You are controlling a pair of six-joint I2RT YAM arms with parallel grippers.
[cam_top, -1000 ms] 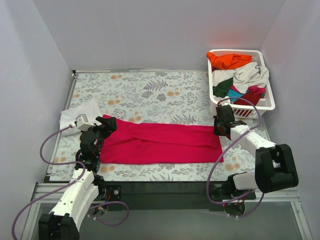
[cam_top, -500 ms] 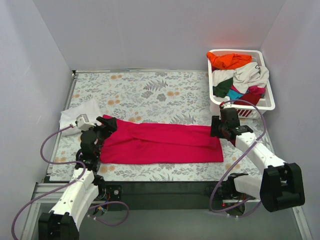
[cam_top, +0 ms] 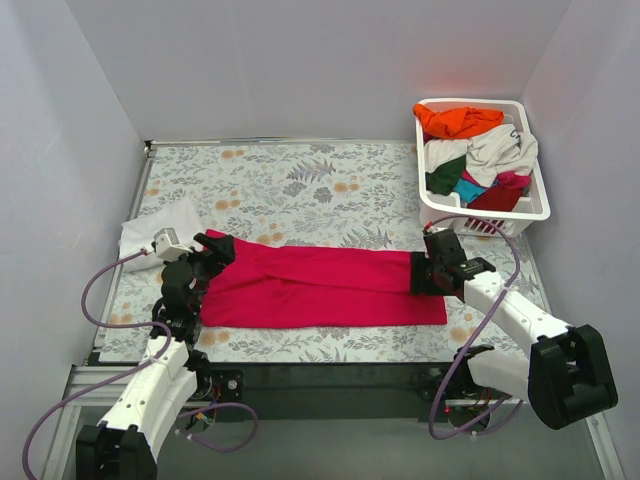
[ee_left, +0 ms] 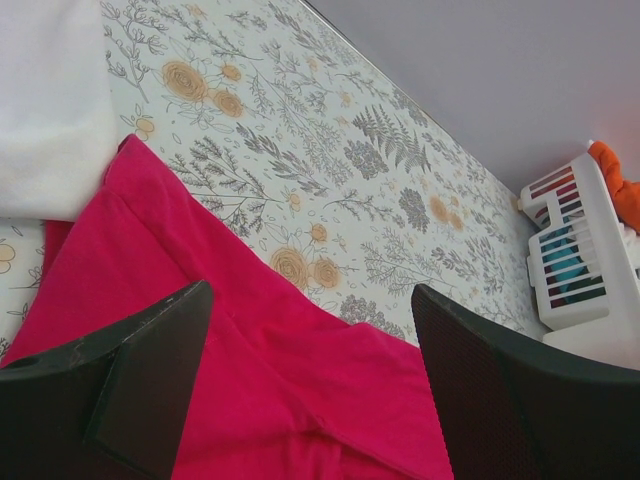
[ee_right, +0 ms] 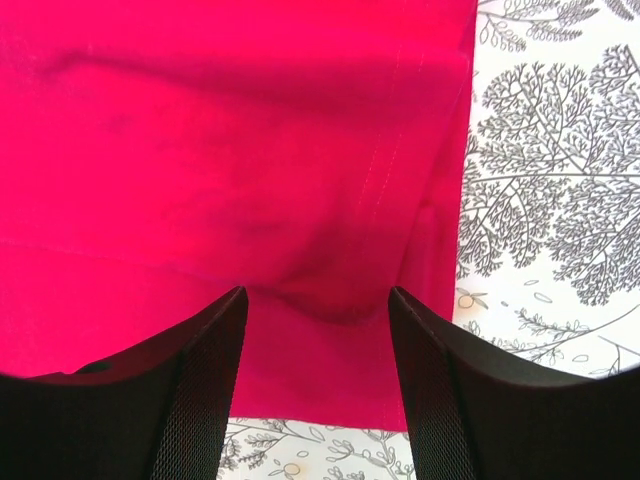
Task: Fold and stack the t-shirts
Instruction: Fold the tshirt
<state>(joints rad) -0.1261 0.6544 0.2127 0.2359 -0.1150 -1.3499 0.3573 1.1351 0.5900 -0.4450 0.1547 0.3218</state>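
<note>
A crimson-pink t-shirt [cam_top: 320, 287] lies folded into a long band across the front of the table; it also covers the lower part of the left wrist view [ee_left: 260, 390] and fills the right wrist view [ee_right: 230, 170]. My left gripper [cam_top: 212, 250] hovers open over its left end, nothing between the fingers. At the band's right end my right gripper [cam_top: 428, 270] stands open, jaws apart just above the hem [ee_right: 330, 410], holding nothing. A white t-shirt [cam_top: 158, 230] lies folded at the left edge, behind the left gripper. More t-shirts, orange [cam_top: 458, 121], off-white and green, are heaped in the basket.
The white slotted basket [cam_top: 535, 205] stands at the back right corner, close behind the right arm. The floral tablecloth [cam_top: 300, 185] covers the table between grey walls. The left arm's cable [cam_top: 95, 290] loops over the table's left edge.
The right gripper has opened, letting go of the crimson-pink shirt's right end, and swung left and forward over the hem. The left arm has stayed put.
</note>
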